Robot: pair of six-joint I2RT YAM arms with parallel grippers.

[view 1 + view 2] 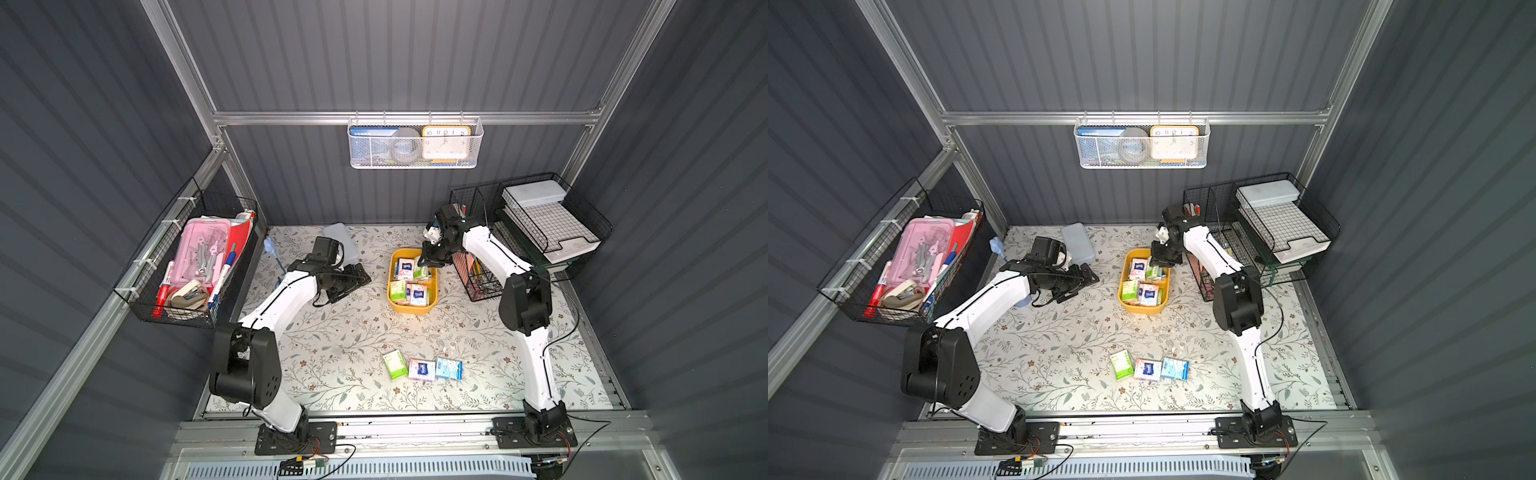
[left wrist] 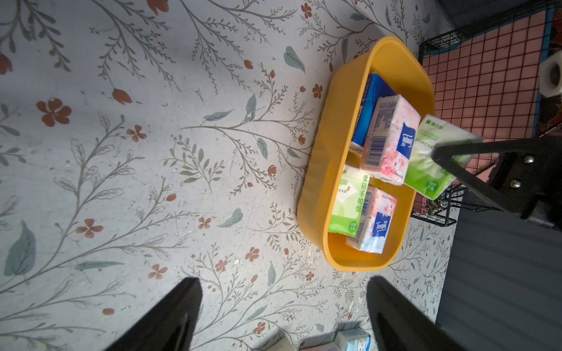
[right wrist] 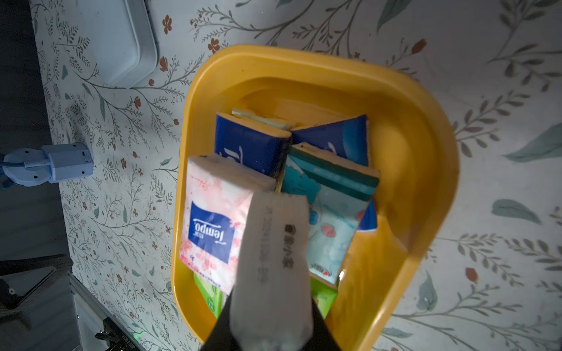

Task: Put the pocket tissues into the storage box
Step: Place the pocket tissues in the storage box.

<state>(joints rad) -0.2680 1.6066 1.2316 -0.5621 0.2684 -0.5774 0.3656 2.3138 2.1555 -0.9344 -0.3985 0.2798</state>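
The yellow-orange storage box (image 1: 391, 297) (image 1: 1122, 296) stands at the middle back of the table, with several pocket tissues lying in it (image 2: 392, 136) (image 3: 209, 225). Over its far right corner my right gripper (image 1: 430, 261) (image 3: 273, 307) is shut on a lime green packet (image 2: 425, 164) (image 3: 273, 243), held above the packets inside. To the left of the box my left gripper (image 1: 353, 289) (image 2: 282, 284) hovers open over bare table with nothing between its fingers. Near the front lie three packets side by side: lime green (image 1: 395, 364), pink-white (image 1: 422, 370) and light blue (image 1: 449, 368).
A grey lidded case (image 1: 343, 243) (image 3: 121, 39) lies at the back behind the left wrist. A black wire rack (image 1: 478, 274) stands just right of the box. A wire basket of stationery (image 1: 187, 266) hangs on the left wall. A small blue object (image 3: 48, 164) lies at the back left.
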